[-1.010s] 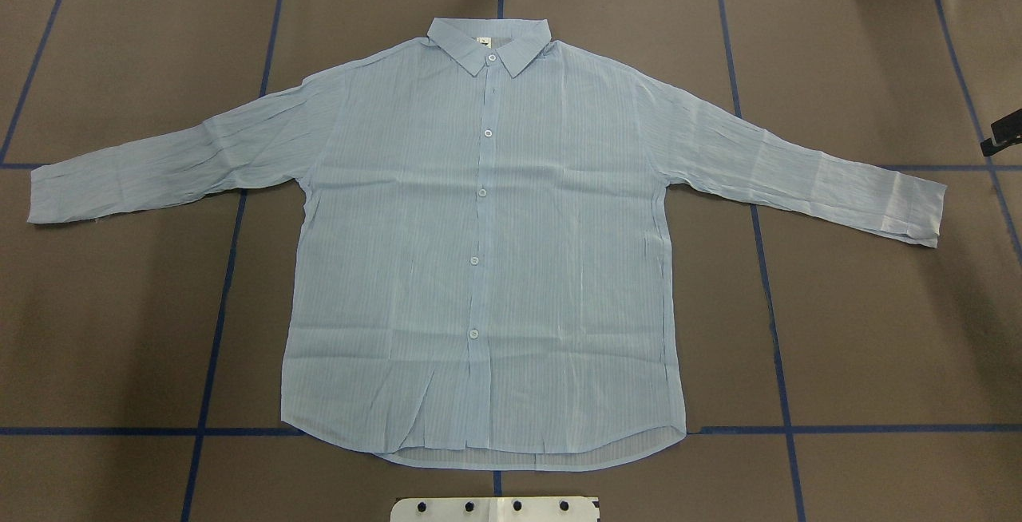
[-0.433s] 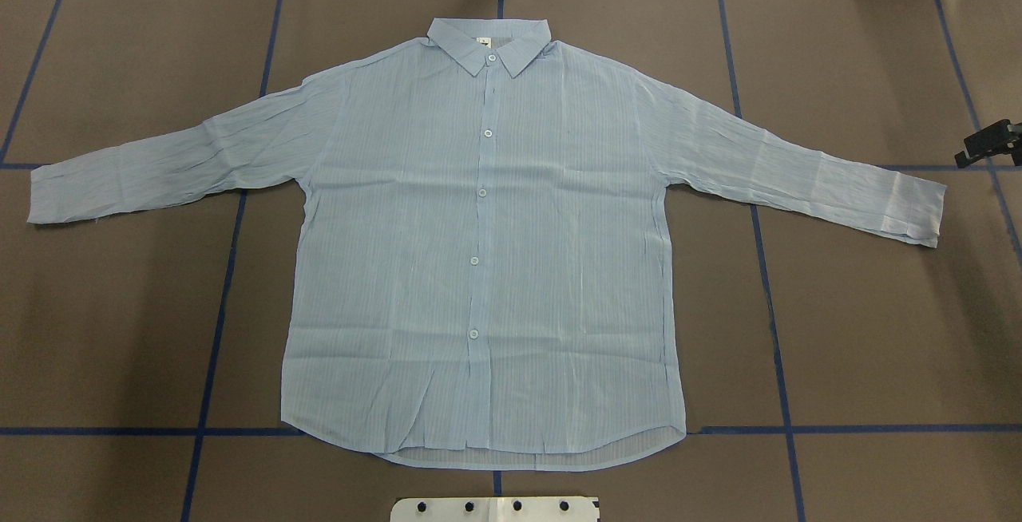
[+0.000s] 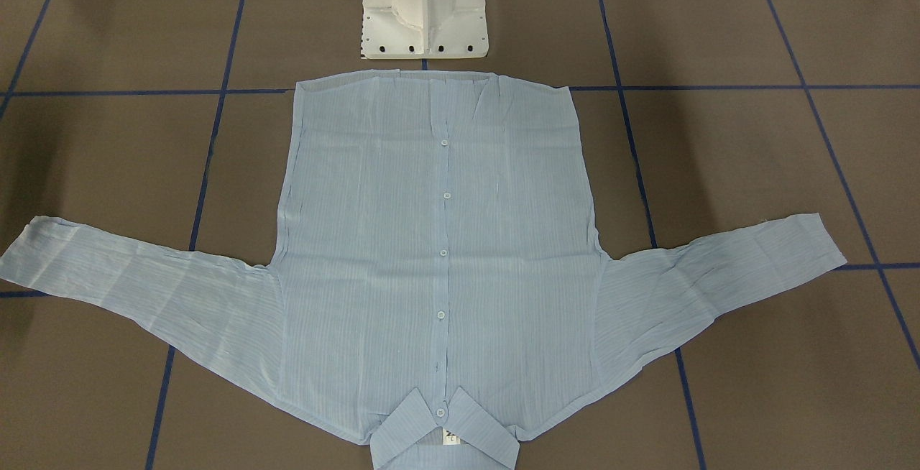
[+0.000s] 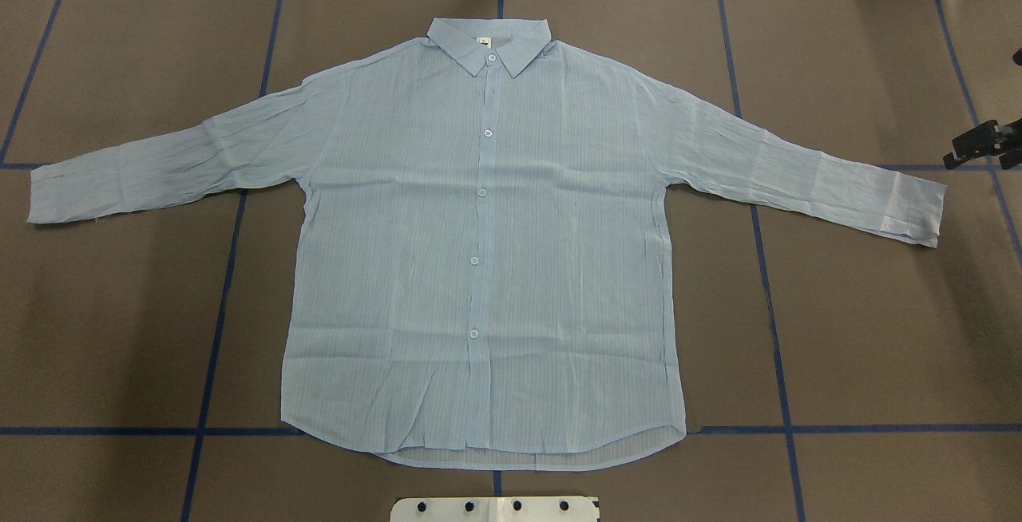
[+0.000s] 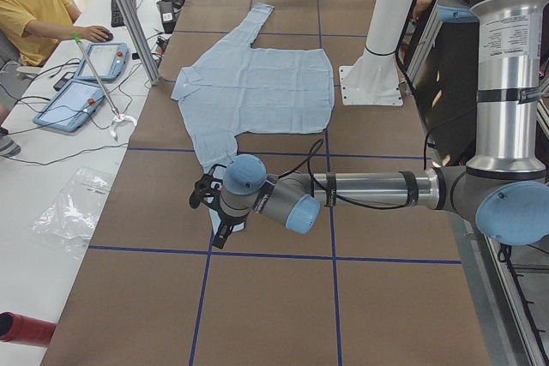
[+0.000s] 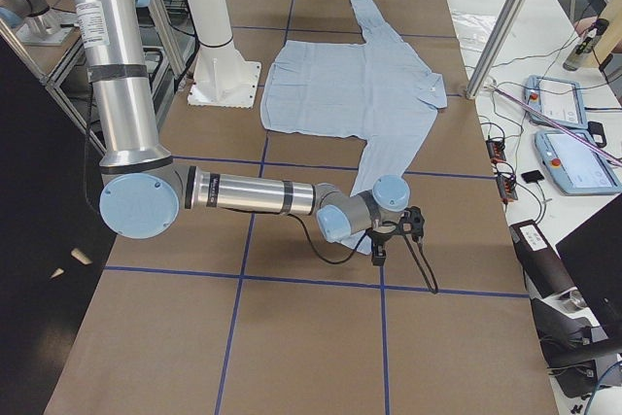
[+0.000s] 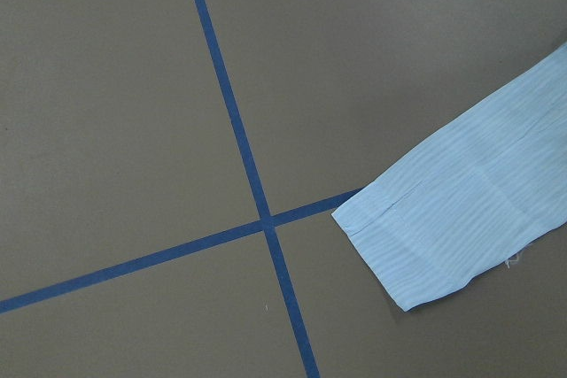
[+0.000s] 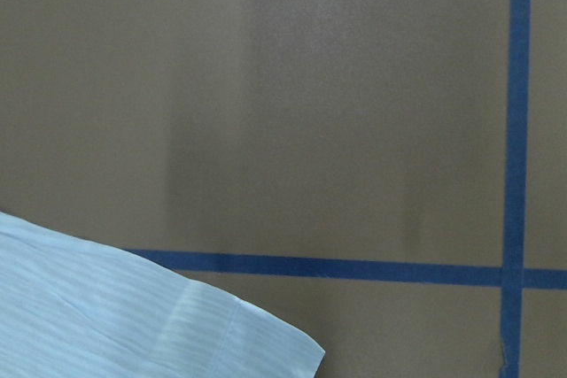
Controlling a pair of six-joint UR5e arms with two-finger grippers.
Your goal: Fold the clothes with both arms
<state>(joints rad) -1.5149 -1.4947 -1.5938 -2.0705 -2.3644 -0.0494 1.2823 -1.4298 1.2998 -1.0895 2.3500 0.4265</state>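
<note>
Further in from 3 o'clock than earlier, centre right gripper [image 4: 978, 147] over cuff [image 4: 914, 207] of shirt [image 4: 479, 266] before pinching, mirror with left gripper [image 5: 214, 212]; jaw openings indiscernible.

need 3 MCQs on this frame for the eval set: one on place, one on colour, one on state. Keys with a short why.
1. Seen from the white pedestal base, where is the collar of the shirt?
A. At the near end, beside the base
B. At the far end, away from the base
C. Tucked under the body

2. What colour are the tape lines on the table?
A. Yellow
B. Blue
C. White

3. How does the shirt lie?
A. Folded in half
B. One sleeve crossed over the chest
C. Flat, front buttoned, both sleeves spread out

Key:
1 B: the hem lies next to the base, and the collar is at the opposite end.
2 B: the grid on the brown surface is dark blue.
3 C: the overhead view shows the whole front and a sleeve out to each side.
</note>
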